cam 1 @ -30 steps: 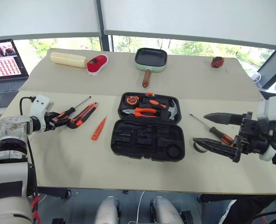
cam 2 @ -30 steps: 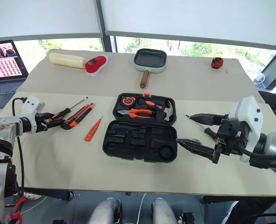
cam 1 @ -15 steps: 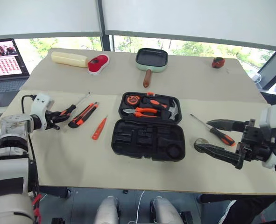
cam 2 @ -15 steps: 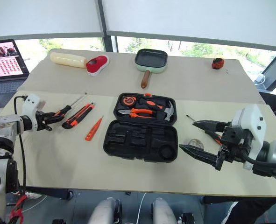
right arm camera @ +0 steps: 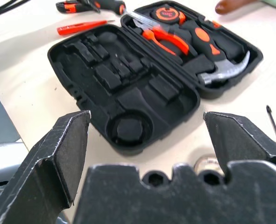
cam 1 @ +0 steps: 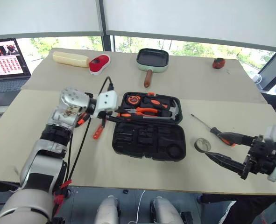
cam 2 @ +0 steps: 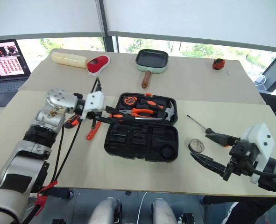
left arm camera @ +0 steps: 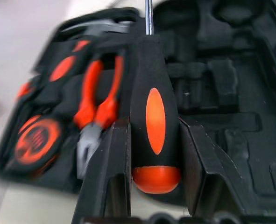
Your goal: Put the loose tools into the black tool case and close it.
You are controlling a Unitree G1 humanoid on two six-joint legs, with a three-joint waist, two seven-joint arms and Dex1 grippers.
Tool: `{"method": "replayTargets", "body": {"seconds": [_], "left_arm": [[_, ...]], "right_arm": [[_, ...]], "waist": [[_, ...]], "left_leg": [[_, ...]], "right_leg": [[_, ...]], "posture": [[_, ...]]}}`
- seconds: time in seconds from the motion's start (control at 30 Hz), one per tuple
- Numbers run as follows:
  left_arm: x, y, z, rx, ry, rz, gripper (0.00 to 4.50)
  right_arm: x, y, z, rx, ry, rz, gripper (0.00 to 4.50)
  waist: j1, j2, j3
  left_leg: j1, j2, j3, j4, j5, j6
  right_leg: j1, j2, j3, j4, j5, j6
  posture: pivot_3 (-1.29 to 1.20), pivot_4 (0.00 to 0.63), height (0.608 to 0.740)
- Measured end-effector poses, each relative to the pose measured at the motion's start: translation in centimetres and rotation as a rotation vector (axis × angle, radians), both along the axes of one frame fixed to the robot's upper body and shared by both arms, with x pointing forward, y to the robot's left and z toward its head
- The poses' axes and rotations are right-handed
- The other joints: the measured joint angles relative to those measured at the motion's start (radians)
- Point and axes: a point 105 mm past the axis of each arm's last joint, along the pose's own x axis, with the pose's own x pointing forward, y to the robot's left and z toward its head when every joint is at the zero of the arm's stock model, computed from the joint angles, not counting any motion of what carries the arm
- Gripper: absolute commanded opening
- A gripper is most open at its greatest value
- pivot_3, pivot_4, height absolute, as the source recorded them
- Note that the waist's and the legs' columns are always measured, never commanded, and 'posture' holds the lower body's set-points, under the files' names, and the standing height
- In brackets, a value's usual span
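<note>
— Where the desk (cam 1: 128, 179) begins at its left edge, what do you see?

— A laptop (cam 1: 7, 58) off the left side, then a cream roll (cam 1: 70, 59) and a red-and-white oval gadget (cam 1: 99, 63) at the far edge. Nearer, the left gripper (left arm camera: 152, 140) reaches across toward the case, its jaws clamped on the black-and-orange handle of a screwdriver (left arm camera: 154, 119), whose shaft points out over the open case.

— And beneath that arm?

— An orange-black utility knife (cam 2: 72, 121) is partly hidden by the arm, and a slim orange tester pen (cam 1: 98, 131) lies just left of the case.

— The case itself?

— The black tool case (cam 1: 147, 140) lies open in the middle of the desk. Its far half holds pliers (cam 1: 140, 112), a hammer (cam 1: 173, 109) and a tape measure (cam 1: 131, 99); the near half shows bare moulded slots. Behind it sits a green pan (cam 1: 152, 60) with a wooden handle.

— Further right?

— A small tape roll (cam 1: 202, 144) rests just right of the case, with a second screwdriver (cam 1: 212, 129) beside it. The right gripper (cam 1: 229, 150) hangs near both, jaws spread wide, holding nothing. A small red object (cam 1: 217, 62) sits at the far right corner.
</note>
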Motion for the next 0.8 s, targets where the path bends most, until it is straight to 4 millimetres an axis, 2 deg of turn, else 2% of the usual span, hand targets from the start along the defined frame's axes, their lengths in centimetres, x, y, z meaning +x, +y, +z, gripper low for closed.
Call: {"method": "replayTargets", "body": {"seconds": [0.1,0.17,0.33,0.57,0.63,0.67,0.8], "left_arm": [[0.3,-0.3,-2.2,0.047,0.021,0.000,0.88],[0.6,-0.8,-2.9,0.053,0.024,0.010,0.88],[1.7,-2.2,-2.7,0.064,-0.023,0.030,0.88],[1.7,-3.0,-2.9,0.057,-0.022,0.010,0.88],[1.7,-2.9,-2.9,0.060,-0.017,0.009,1.90],[1.7,-2.9,-2.9,0.062,-0.013,0.008,2.05],[1.6,-3.0,-2.4,0.067,-0.001,-0.018,3.51]], "right_arm": [[-0.2,-0.1,-0.1,0.002,-0.008,-0.022,4.50],[-0.3,-0.1,-0.1,0.004,-0.015,-0.035,4.50],[-0.6,0.2,-0.1,0.009,-0.030,-0.053,4.50],[-0.5,0.3,0.1,0.010,-0.042,-0.065,4.50],[-0.5,0.4,0.2,0.013,-0.046,-0.066,4.50],[-0.5,0.4,0.2,0.013,-0.047,-0.068,4.50],[-0.4,0.4,0.3,0.010,-0.052,-0.076,4.50]], "waist": [[0.003,0.000,0.000],[0.006,0.000,0.000],[0.012,0.000,0.000],[0.012,0.000,0.000],[0.012,0.000,0.000],[0.012,0.000,0.000],[0.013,0.000,0.000]], "left_leg": [[-0.001,0.000,0.000,0.000,0.000,0.000],[-0.001,-0.001,-0.001,0.001,0.000,0.000],[-0.002,-0.001,-0.001,0.003,0.000,0.000],[-0.003,-0.001,-0.002,0.003,0.000,0.000],[-0.003,-0.001,-0.002,0.003,0.000,0.000],[-0.003,-0.001,-0.002,0.003,0.000,0.000],[-0.003,-0.001,-0.002,0.004,0.000,0.000]], "right_leg": [[0.000,0.000,0.000,0.000,0.000,0.000],[0.000,0.000,0.000,0.000,0.000,0.001],[0.000,-0.001,0.000,0.000,0.000,0.001],[0.000,0.000,-0.001,0.000,0.000,0.001],[0.000,0.000,-0.001,0.000,0.000,0.001],[0.000,0.000,-0.001,0.000,0.000,0.001],[0.000,0.000,-0.001,0.000,0.000,0.001]], "posture": [[0.00,0.150,0.740],[0.00,0.150,0.740],[0.00,0.150,0.740],[0.00,0.150,0.740],[0.00,0.150,0.740],[0.00,0.150,0.740],[0.00,0.150,0.740]]}}
